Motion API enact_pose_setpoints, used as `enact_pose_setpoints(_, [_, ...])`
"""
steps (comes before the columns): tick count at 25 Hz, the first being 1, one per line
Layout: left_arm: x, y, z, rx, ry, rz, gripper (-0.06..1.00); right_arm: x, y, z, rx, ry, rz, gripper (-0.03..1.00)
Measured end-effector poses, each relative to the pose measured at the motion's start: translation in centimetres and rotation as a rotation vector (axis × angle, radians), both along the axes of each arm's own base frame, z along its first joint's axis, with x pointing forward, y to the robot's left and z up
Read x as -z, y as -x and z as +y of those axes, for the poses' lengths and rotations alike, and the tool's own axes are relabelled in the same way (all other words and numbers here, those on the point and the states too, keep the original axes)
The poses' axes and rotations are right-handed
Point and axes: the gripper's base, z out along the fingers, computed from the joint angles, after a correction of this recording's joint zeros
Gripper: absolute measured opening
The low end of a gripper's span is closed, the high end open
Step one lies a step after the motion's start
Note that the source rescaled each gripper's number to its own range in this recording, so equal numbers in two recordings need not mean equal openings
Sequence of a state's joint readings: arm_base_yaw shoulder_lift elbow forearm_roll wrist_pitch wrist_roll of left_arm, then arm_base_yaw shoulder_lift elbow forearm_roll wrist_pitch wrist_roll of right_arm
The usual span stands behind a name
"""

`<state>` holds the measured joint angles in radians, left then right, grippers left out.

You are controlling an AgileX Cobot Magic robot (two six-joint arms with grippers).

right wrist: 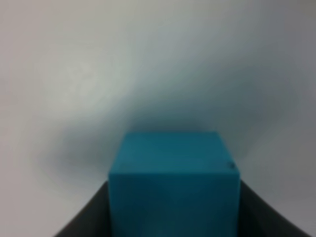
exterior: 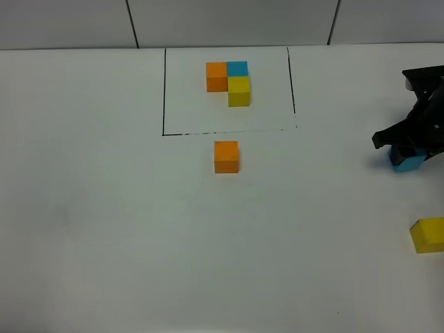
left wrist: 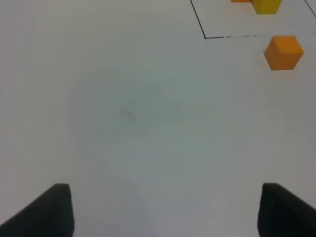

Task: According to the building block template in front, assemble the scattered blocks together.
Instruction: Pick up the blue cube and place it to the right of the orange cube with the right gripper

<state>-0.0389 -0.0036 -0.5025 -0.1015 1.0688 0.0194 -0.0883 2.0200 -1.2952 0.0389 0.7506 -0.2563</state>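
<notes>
The building block template (exterior: 164,90) is a black-lined rectangle at the back centre, framing joined orange, blue and yellow cubes in an L. The loose orange block (exterior: 226,156) sits just in front of it and shows in the left wrist view (left wrist: 283,52). The loose sky blue block (exterior: 408,162) is at the right, between the fingers of my right gripper (exterior: 406,148). The right wrist view shows the jaws against both sides of the blue block (right wrist: 174,173). The loose yellow block (exterior: 427,234) lies at the right edge. My left gripper (left wrist: 164,190) is open and empty over bare table.
The white table (exterior: 104,208) ends at a grey panelled wall (exterior: 229,21) at the back. The template's front left corner line (left wrist: 205,37) shows in the left wrist view. The left arm is out of the exterior view.
</notes>
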Motion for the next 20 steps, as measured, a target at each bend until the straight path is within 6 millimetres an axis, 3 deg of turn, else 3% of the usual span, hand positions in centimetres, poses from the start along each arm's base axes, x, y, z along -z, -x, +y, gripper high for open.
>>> enact_pose_setpoints(2, [0.0,0.0,0.0,0.0,0.0,0.0,0.62,-0.8,0.3,0.8,-0.117,0.043,0.012,0.02])
enact_pose_setpoints(5, [0.0,0.0,0.0,0.0,0.0,0.0,0.62,-1.7,0.6,3.4,-0.41,0.095,0.023,0.02])
enact_pose_setpoints(8, [0.0,0.0,0.0,0.0,0.0,0.0,0.62,-1.9,1.2,7.7,-0.78,0.135,0.045,0.02])
enact_pose_setpoints(11, [0.0,0.0,0.0,0.0,0.0,0.0,0.62,-2.1,1.5,12.0,-1.026,0.163,0.029,0.02])
enact_pose_setpoints(15, [0.0,0.0,0.0,0.0,0.0,0.0,0.62,-2.6,0.2,16.2,-1.208,0.227,0.005,0.02])
enact_pose_setpoints(20, [0.0,0.0,0.0,0.0,0.0,0.0,0.62,-2.4,-1.7,19.5,-1.351,0.235,-0.019,0.02])
